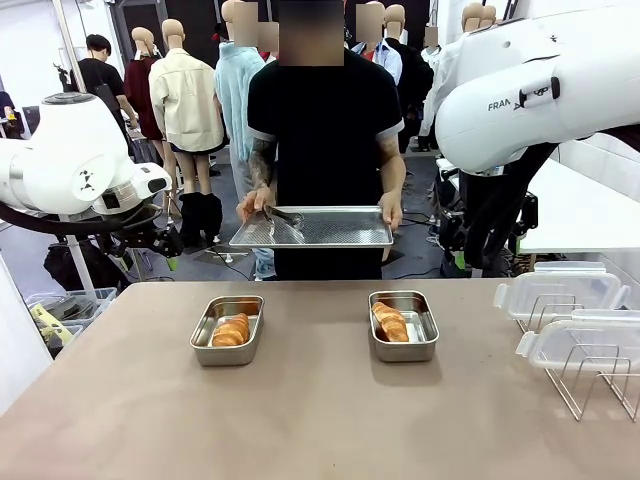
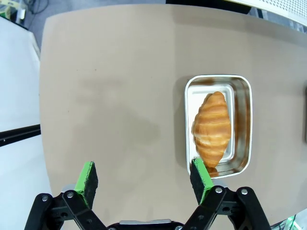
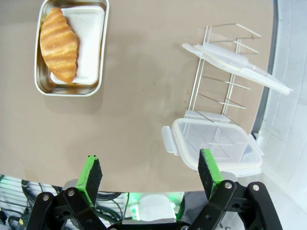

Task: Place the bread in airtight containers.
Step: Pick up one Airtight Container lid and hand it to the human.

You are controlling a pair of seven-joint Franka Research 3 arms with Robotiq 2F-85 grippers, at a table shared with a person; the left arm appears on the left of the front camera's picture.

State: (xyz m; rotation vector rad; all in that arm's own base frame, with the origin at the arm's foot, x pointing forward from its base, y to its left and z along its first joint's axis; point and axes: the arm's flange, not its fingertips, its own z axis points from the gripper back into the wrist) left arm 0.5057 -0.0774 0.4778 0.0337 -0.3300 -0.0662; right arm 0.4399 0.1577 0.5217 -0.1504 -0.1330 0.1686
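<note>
Bread (image 1: pixel 231 330), two golden-brown, ridged croissant-shaped rolls, already lies in the two small rectangular stainless-steel pans that serve as airtight containers on the brown worktop (image 1: pixel 320 430). One roll is in the left pan (image 1: pixel 252 304), the other roll (image 1: pixel 390 321) in the right pan (image 1: pixel 421 318), and both pans are uncovered.

Your left gripper (image 2: pixel 142 167) hangs released, its green pads (image 2: pixel 88 182) wide apart and holding nothing. In its wrist view the left pan sits at about 2 o'clock, just past one pad, and the roll's long axis runs 12 to 6 along the pan's long side.

Your right gripper (image 3: pixel 148 160) is likewise released and empty. From it the right pan lies at 11 o'clock, well apart, while the nearer clear plastic lid (image 3: pixel 211 143) rests at 1 o'clock, close beside a pad. The second clear lid (image 3: pixel 240 64) leans higher on the single wire rack (image 3: pixel 211 93).

I judge that lidding comes next, and your right arm is nearer both lids. Across the worktop, a person holds one flat steel tray (image 1: pixel 330 228) and one pair of tongs (image 1: pixel 283 217).
</note>
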